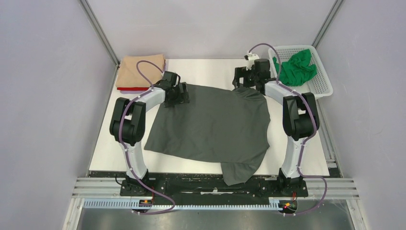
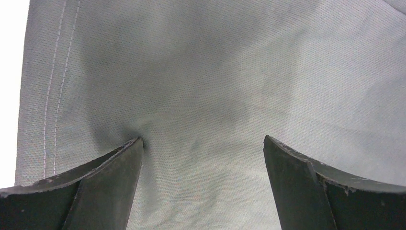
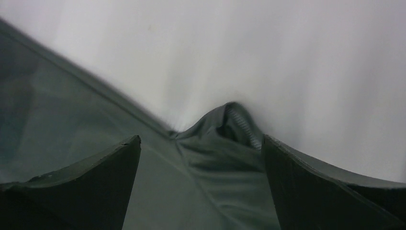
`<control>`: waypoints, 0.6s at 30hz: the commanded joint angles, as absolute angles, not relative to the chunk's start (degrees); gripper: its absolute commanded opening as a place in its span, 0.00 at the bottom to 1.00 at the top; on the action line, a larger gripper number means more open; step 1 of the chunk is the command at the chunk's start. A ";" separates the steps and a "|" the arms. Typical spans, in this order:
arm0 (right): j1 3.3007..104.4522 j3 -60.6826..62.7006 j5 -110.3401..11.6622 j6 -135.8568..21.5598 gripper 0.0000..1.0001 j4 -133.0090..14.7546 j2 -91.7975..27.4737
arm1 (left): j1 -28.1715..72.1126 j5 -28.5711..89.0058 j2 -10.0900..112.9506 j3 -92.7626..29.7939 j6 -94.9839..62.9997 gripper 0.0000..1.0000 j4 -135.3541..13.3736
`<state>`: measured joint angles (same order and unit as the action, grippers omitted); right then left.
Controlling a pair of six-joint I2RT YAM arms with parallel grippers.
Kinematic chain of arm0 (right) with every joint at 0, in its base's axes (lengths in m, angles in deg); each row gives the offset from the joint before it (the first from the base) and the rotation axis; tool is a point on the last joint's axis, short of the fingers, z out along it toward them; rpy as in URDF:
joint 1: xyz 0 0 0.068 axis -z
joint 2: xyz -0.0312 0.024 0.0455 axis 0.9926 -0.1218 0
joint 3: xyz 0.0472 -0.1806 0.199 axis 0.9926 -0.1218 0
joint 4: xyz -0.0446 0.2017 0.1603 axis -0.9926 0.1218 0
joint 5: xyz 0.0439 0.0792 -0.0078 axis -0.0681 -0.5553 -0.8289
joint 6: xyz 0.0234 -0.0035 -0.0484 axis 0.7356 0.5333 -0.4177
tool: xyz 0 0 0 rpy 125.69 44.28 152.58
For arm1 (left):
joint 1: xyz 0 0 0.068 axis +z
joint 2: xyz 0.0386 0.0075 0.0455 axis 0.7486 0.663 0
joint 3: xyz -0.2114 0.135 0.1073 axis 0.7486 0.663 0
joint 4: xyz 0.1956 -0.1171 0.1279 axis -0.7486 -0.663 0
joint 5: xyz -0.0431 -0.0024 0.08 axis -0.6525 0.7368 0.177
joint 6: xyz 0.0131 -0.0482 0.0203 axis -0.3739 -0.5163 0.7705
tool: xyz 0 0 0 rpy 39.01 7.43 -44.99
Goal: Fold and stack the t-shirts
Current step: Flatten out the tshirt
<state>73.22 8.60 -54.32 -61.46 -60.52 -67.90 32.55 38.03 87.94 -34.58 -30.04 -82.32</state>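
The dark grey t-shirt (image 1: 210, 127) lies spread across the table, one sleeve hanging over the near edge. My left gripper (image 1: 176, 96) is open at its far left corner. In the left wrist view the open gripper (image 2: 202, 139) presses down on the grey cloth (image 2: 201, 72) beside its stitched hem. My right gripper (image 1: 246, 79) is open at the far right corner. In the right wrist view the open gripper (image 3: 201, 138) straddles a raised bunch of the cloth (image 3: 225, 143). A folded tan t-shirt (image 1: 142, 71) lies on a red one (image 1: 131, 89) at the far left. The bright green t-shirt (image 1: 297, 67) lies crumpled in the basket. The lilac one is beneath the red one.
The white mesh basket (image 1: 323, 84) stands at the far right corner of the white table (image 1: 119, 153). Metal frame posts rise at the far corners. A rail runs along the near edge by the arm bases.
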 commanded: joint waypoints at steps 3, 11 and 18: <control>69.64 3.51 -53.28 -58.28 0.98 -62.95 -66.79 | 32.57 32.79 83.98 -35.62 -31.37 1.00 -82.96; 69.45 11.96 -54.71 -62.62 0.98 -63.78 -77.19 | 32.56 31.67 82.50 -34.45 -31.76 1.00 -82.43; 69.06 22.12 -60.11 -70.72 0.98 -62.26 -85.55 | 32.61 33.43 81.78 -32.97 -32.10 1.00 -83.12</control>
<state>69.40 17.21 -55.96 -63.58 -62.68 -81.49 32.61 33.40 84.21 -33.64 -30.04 -83.08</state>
